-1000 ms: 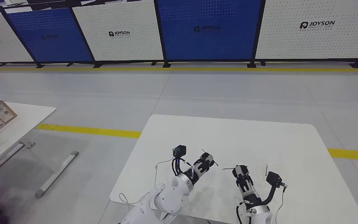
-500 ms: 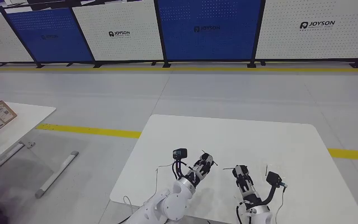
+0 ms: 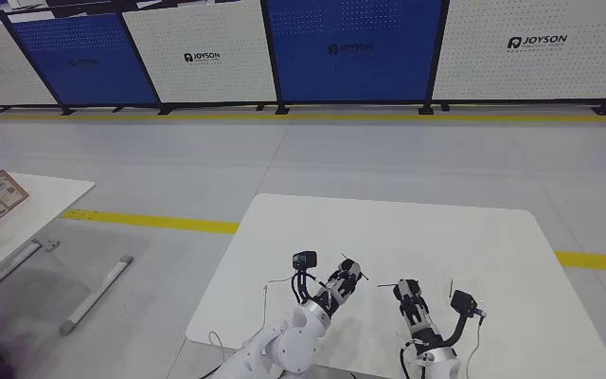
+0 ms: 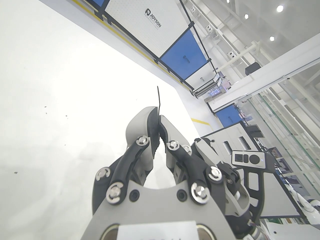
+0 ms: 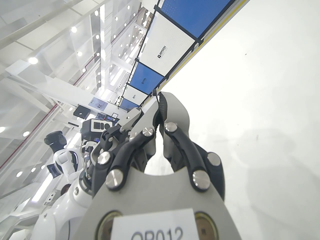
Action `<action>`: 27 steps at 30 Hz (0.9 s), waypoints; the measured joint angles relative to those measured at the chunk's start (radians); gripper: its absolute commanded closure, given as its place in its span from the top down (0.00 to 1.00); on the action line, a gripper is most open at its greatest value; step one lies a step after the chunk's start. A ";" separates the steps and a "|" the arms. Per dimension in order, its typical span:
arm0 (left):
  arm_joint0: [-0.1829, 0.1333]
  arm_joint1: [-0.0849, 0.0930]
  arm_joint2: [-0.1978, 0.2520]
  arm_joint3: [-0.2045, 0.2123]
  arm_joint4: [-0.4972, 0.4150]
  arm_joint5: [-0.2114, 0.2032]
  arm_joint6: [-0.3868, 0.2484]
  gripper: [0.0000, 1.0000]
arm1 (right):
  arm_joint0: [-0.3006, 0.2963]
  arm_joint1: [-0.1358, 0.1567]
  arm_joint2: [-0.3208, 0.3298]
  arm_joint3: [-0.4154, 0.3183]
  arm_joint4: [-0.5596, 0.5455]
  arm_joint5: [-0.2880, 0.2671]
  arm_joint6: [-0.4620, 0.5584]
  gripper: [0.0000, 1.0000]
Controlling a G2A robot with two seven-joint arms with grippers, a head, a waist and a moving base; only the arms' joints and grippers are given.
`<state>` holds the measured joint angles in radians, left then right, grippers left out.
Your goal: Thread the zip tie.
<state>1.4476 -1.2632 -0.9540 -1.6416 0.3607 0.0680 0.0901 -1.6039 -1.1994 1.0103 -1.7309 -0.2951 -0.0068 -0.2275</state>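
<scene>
Near the worktop (image 3: 426,227)'s front edge, the left hand (image 4: 159,116) is clenched on the zip tie (image 4: 158,98), whose end pokes past the fingertips. The right hand (image 5: 160,98), nearby but apart, pinches a black stub (image 5: 155,92). Beyond both, the worktop stretches to its far edge.

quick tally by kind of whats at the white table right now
grey metal grippers: 2, left gripper and right gripper
thin black plastic zip tie ends in the shut jaws: 2
white rectangular table: 1
total: 5

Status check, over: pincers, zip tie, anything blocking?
Left pincer shut on zip tie, tail sticking out. Right pincer shut, short black tie end at tips. Ends apart, unthreaded, over white table.
</scene>
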 measured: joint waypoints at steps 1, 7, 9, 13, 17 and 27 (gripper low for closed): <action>0.000 0.000 0.000 0.000 0.000 0.000 0.000 0.00 | 0.001 -0.002 0.005 -0.003 0.007 -0.001 -0.011 0.00; 0.000 0.000 0.000 0.000 0.000 0.000 0.000 0.00 | -0.004 -0.013 0.005 -0.018 0.024 -0.001 -0.065 0.00; 0.000 0.000 0.000 0.000 0.000 0.000 0.000 0.00 | -0.004 -0.013 0.005 -0.018 0.024 -0.001 -0.064 0.00; 0.000 0.000 0.000 0.000 0.000 0.000 0.000 0.00 | -0.004 -0.013 0.005 -0.017 0.024 -0.001 -0.064 0.00; 0.000 0.000 0.000 0.000 0.000 0.000 0.000 0.00 | -0.004 -0.013 0.005 -0.017 0.024 -0.001 -0.064 0.00; 0.000 0.000 0.000 0.000 0.000 0.000 0.000 0.00 | -0.004 -0.013 0.005 -0.017 0.024 -0.001 -0.064 0.00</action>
<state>1.4476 -1.2632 -0.9540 -1.6416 0.3607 0.0680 0.0901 -1.6076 -1.2122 1.0150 -1.7482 -0.2716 -0.0077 -0.2914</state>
